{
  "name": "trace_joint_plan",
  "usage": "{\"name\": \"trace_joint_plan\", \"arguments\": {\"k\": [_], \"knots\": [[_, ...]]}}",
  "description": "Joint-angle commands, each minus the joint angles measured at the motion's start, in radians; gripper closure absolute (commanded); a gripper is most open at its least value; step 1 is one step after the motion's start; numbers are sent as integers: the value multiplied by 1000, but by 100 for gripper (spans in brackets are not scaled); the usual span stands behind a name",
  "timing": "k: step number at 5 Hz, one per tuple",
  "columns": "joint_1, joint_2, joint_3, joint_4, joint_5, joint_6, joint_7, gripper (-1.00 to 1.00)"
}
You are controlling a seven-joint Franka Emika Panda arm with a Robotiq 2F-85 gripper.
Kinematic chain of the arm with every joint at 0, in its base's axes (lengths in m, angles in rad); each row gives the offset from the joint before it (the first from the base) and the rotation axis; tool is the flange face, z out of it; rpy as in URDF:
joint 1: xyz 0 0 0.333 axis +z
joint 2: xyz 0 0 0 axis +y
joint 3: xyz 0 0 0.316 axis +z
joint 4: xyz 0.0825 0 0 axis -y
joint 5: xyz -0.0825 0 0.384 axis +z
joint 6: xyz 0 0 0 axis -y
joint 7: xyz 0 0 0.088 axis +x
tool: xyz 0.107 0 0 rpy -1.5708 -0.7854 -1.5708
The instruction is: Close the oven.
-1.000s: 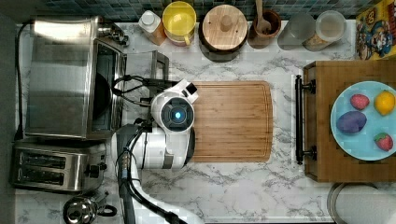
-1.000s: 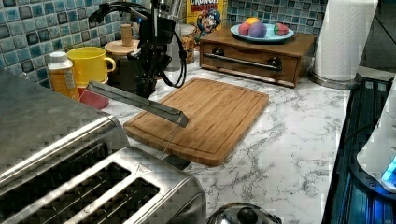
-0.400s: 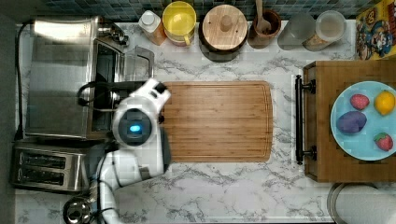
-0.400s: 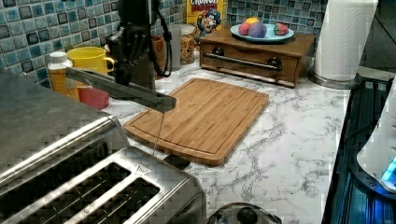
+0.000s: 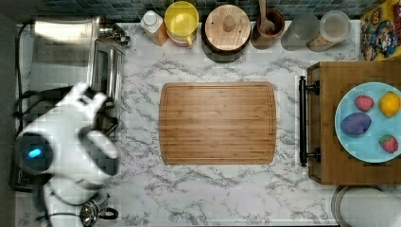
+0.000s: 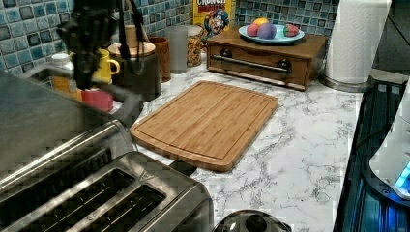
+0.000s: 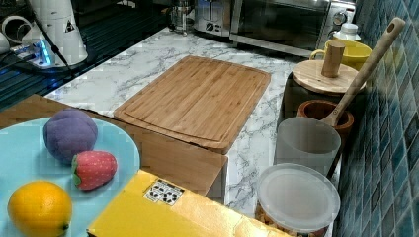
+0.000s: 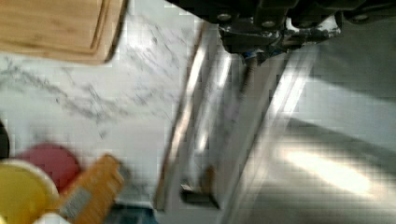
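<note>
Marble tabletop carries everything, and the oven is the biggest thing on it, standing at the top view's left edge. In the right view its glass door looks nearly upright but still tilted out from the steel body, so the task is not yet done. The door's bar handle runs as a long bright strip along the oven's front, its long axis parallel to the front face and to the cutting board's near short edge.

The single arm's white body hangs over the oven's front corner in the top view. The end effector sits right at the handle, just above the bar, with the oven body on one side of it and the board well apart on the other. Its fingers are all but closed, though they are blurred against the steel. The remaining push would go from the bar into the oven body, square to the bar's long axis.

Beyond the end effector along the oven's front stand the yellow mug and the orange bottle. The two-slot toaster sits beside the oven on the arm's side.
</note>
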Motion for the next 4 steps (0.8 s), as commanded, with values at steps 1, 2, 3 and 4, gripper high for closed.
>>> {"name": "trace_joint_plan", "arguments": {"k": [1,2,3,4], "knots": [[60,29,-24,236,-110,-195,288,100],[52,29,-15,237,-113,-195,289,100],[59,29,-23,236,-111,-195,288,100],[65,29,-30,236,-109,-194,287,100]]}}
